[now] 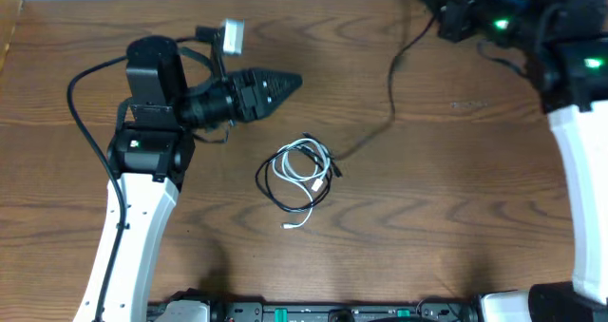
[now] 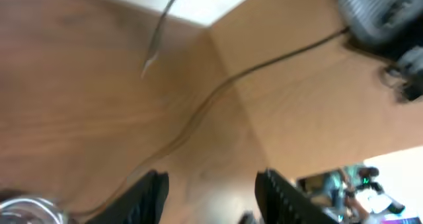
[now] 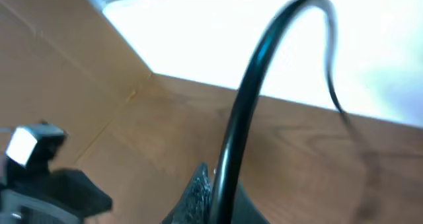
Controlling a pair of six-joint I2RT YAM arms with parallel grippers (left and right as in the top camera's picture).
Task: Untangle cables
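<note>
The cables (image 1: 299, 175) lie mid-table as a small coil of white and black cord, with a white plug end (image 1: 288, 225) at its front. A black cord (image 1: 392, 85) runs from the coil up to my right gripper (image 1: 435, 16) at the far right. In the right wrist view that gripper (image 3: 215, 197) is shut on the black cord (image 3: 251, 85), which arcs upward. My left gripper (image 1: 285, 81) hovers left of and behind the coil, pointing right. In the left wrist view it (image 2: 211, 197) is open and empty. The coil's edge (image 2: 26, 207) and the black cord (image 2: 218, 95) show there.
The left arm (image 1: 152, 123) stands over the table's left side with its camera block (image 1: 231, 37) behind it. The right arm's white link (image 1: 579, 170) runs along the right edge. A brown board wall (image 1: 9, 37) borders the left and a white strip the back.
</note>
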